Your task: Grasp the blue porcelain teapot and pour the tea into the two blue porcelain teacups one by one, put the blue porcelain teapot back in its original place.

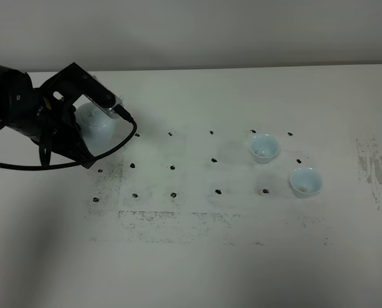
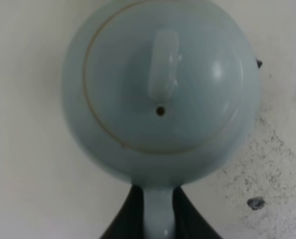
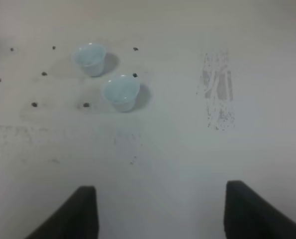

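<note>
Attention goes first to the white table (image 1: pixel 242 256), where dark dots (image 1: pixel 173 167) are scattered between the things and nothing stands in the way. One blue porcelain teapot (image 1: pixel 95 125) is found at the far left, partly hidden by the arm. Its handle is clamped by the left gripper (image 2: pixel 160 219). Two cups are counted well to the right: the farther teacup (image 1: pixel 264 147) and the nearer teacup (image 1: pixel 305 181). The right gripper (image 3: pixel 157 214) is held apart and empty, with its fingers cut off.

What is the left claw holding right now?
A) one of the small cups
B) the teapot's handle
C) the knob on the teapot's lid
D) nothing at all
B: the left gripper has its dark fingers pressed on both sides of the handle of the teapot, while the two cups stand untouched across the table.
</note>
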You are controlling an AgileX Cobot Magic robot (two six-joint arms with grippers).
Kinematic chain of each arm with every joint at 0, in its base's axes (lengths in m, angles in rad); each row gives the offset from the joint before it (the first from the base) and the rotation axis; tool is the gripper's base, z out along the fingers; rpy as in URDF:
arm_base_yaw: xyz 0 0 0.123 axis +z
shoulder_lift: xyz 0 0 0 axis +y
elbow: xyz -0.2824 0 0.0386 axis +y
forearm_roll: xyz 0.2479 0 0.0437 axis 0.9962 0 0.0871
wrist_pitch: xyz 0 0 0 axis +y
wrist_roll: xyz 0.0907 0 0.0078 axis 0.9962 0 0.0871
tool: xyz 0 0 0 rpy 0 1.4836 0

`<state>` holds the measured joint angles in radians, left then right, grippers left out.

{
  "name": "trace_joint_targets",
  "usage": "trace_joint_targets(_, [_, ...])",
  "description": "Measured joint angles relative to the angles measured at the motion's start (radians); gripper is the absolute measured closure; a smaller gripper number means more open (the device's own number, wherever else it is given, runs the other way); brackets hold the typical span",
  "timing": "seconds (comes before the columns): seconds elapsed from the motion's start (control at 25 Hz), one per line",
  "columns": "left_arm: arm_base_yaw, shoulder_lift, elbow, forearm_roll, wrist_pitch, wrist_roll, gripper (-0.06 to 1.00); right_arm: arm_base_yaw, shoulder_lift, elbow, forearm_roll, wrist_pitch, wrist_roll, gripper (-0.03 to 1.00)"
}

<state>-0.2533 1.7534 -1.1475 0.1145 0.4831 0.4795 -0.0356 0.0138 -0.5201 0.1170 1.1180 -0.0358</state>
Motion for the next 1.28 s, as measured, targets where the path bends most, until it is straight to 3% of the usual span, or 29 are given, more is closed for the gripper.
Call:
trace_joint_targets(0.24, [-0.041,-0.018,-0.031,-0.031,0.017,0.105,0.90,0.000,0.000,0.000,0.000,0.000,0.000,0.44])
trace_joint_targets(0.48, [-0.105,-0.019,-0.128,-0.151,0.040,0.330,0.90,0.000,0.000,0.000,0.000,0.000,0.000,0.44])
trace_joint_targets(0.92, [-0.122,0.063,-0.268,-0.548,0.191,0.828,0.90,0.000,0.000,0.000,0.000,0.000,0.000,0.44])
trace_joint_targets(1.04, [-0.136,0.112,-0.312,-0.585,0.209,0.862,0.90,0.000,0.000,0.000,0.000,0.000,0.000,0.44])
trace_joint_targets(1.28, [-0.199,0.212,-0.456,-0.570,0.251,0.862,0.90,0.000,0.000,0.000,0.000,0.000,0.000,0.44])
